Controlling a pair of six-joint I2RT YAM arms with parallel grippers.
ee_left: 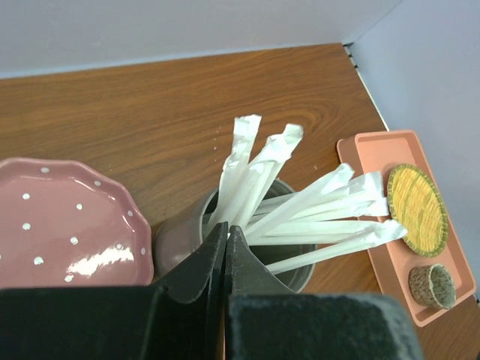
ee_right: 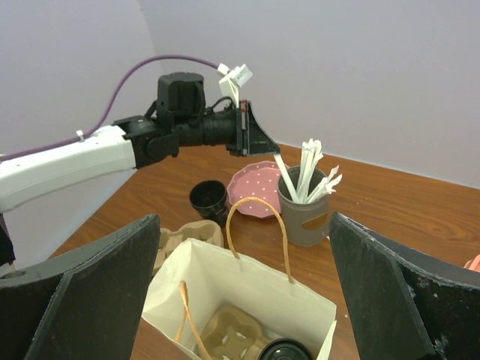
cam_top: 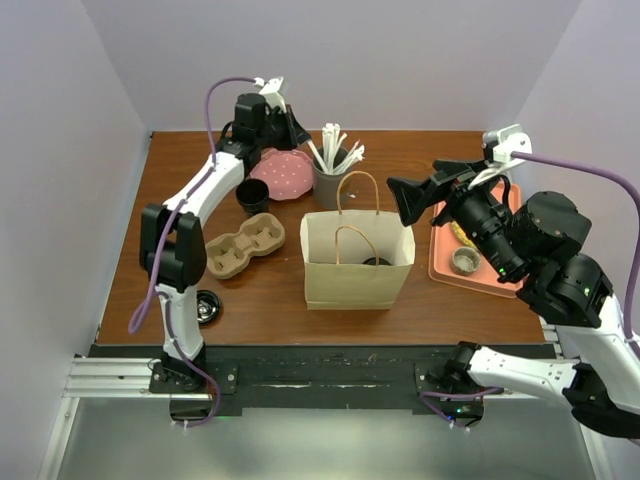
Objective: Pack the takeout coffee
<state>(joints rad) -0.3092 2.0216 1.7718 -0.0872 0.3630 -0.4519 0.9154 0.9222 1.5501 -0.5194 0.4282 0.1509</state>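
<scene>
Takeout coffee (cam_top: 378, 261) inside a paper bag (cam_top: 357, 278) on the tabletop (cam_top: 270, 292).
Top view: only its black lid shows in the upright bag. Left wrist view: left gripper (ee_left: 226, 231) closed on a straw, over a cup of wrapped straws (ee_left: 176, 244). Right wrist view: right gripper (ee_right: 244, 217) wide open, facing the bag.

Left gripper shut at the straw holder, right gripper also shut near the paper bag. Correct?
No: the right gripper is open, jaws wide apart near the paper bag, per the right wrist view. Left gripper is shut at the straw holder.
</scene>
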